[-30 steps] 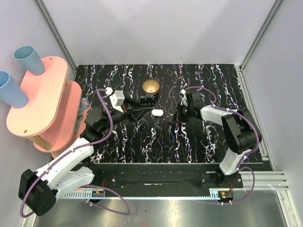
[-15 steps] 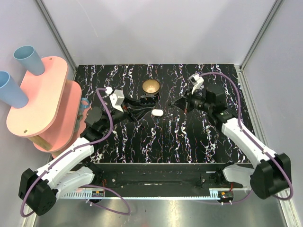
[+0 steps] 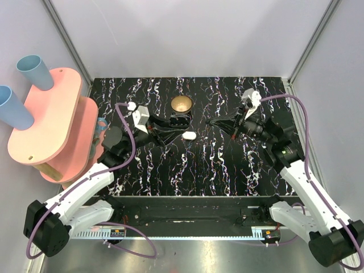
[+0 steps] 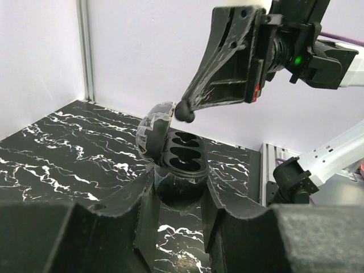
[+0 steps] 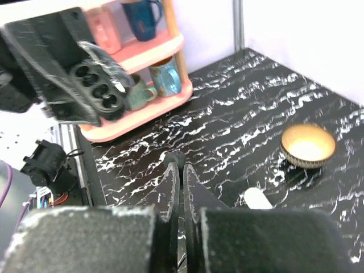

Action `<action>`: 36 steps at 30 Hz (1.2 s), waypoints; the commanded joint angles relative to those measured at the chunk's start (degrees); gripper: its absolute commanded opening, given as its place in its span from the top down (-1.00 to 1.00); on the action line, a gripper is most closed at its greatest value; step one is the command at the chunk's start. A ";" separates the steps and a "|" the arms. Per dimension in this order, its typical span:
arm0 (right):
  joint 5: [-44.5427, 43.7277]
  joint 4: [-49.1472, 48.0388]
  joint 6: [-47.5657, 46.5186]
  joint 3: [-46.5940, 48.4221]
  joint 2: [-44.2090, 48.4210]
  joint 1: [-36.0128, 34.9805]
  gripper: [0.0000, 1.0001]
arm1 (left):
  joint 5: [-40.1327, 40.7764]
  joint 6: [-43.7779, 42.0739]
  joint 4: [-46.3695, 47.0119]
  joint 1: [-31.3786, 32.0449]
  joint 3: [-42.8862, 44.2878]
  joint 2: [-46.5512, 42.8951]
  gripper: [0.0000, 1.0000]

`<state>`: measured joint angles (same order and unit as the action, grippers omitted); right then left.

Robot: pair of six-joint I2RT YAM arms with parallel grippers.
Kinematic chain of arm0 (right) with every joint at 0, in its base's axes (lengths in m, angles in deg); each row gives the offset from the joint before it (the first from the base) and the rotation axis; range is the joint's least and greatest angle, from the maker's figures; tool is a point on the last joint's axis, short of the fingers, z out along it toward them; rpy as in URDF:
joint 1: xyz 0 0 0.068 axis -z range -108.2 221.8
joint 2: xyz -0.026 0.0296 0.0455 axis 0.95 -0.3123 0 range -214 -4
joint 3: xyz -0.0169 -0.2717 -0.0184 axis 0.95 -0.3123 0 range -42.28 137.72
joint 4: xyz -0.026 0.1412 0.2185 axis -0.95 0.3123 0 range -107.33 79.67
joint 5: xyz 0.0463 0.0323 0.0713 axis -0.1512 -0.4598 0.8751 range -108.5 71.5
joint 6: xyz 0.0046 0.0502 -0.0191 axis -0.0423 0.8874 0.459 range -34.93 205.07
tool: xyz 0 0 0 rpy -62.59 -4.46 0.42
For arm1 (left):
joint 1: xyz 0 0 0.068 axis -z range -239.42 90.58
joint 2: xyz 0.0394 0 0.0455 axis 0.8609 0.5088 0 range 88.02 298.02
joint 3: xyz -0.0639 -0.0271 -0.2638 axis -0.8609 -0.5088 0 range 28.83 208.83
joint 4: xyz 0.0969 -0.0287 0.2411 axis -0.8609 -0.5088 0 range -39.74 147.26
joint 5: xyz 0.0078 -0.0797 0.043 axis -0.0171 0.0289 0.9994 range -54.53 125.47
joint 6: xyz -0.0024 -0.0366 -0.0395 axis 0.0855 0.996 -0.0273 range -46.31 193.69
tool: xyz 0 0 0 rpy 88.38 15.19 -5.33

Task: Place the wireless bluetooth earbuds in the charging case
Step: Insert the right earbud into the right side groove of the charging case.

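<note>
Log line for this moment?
left gripper: shut on charging case, lid open | right gripper: shut, pointing toward case | white pod: lying on table

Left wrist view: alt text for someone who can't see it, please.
The left gripper holds an open dark charging case, both wells empty; the right gripper pinches what looks like a dark earbud just above it.

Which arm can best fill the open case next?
Right. The right pincer, shut on what looks like a small dark bud, hangs near the open case, whose two sockets look empty. The left pincer is holding that case.
</note>
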<state>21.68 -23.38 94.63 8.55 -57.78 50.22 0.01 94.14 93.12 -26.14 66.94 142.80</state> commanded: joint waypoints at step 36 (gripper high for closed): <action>9.39 -2.75 -8.42 9.29 0.61 -8.73 0.99 | -17.18 9.70 10.72 -0.14 8.39 10.08 1.00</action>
<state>34.27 -28.54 91.09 15.28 -56.60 43.57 -15.97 103.30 99.78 -26.14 72.86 152.70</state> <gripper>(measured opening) 0.044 0.340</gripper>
